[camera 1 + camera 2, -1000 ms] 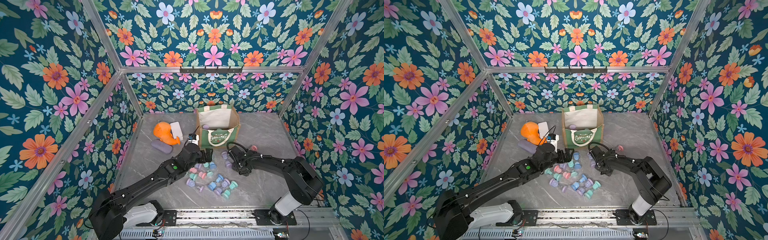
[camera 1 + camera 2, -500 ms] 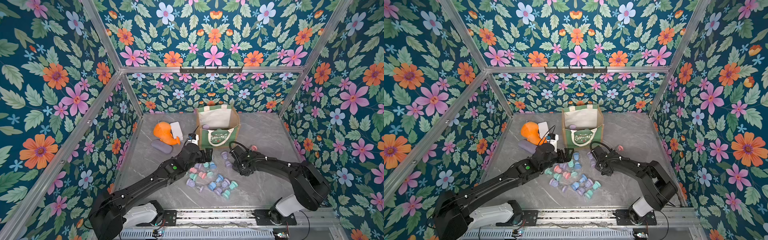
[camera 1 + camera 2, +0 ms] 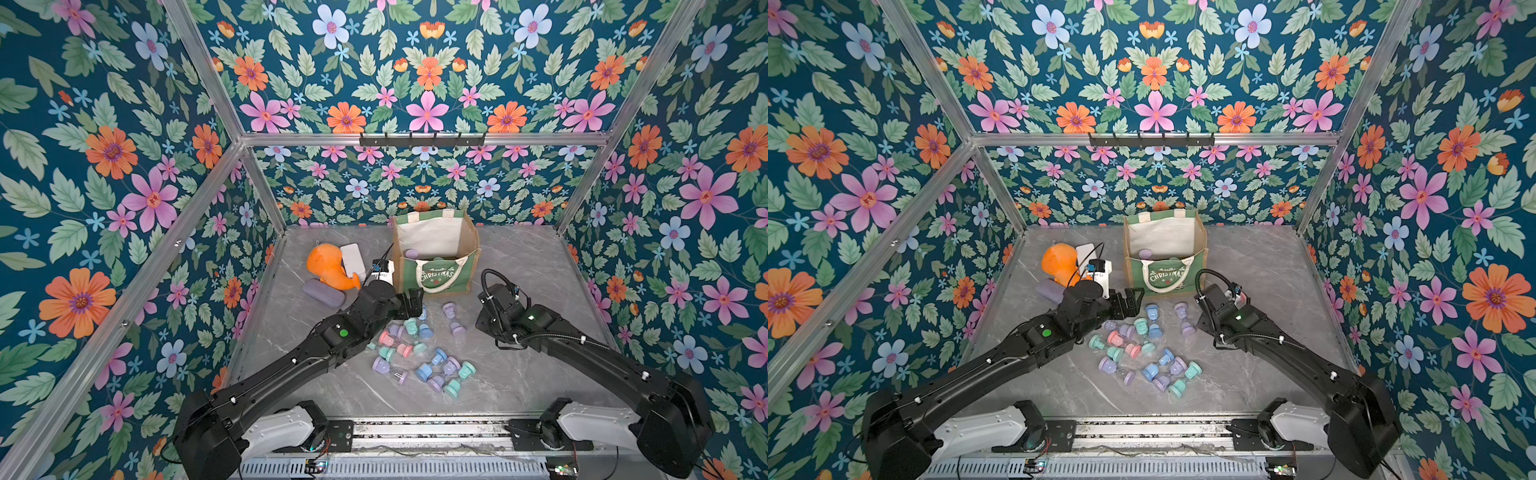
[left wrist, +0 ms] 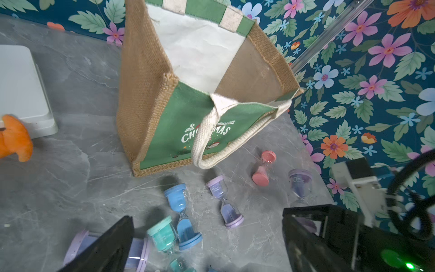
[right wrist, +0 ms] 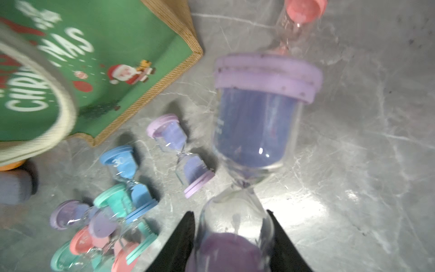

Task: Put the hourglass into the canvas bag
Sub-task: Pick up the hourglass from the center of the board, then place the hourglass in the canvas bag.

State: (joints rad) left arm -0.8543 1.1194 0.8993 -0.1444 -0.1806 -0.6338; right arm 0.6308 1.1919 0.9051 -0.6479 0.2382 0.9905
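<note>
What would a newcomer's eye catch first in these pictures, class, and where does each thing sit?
The loud floral walls enclose everything. At the back of the grey table stands the green canvas bag, with a scatter of pastel hourglasses lying in front of it. Up close, the right gripper clamps a purple hourglass.

Canvas bag [image 4: 150, 99] is coarse, scratchy-looking burlap on the sides, matt green cloth up front, smooth cream lining, chunky woven handle [image 4: 204, 131]; hourglass [image 5: 256, 122] has clear glossy bulbs and matt purple plastic-looking caps; desk [image 5: 353, 164] is smooth grey marble-look with a soft sheen; right fingers [image 5: 181, 249] are matt black
</note>
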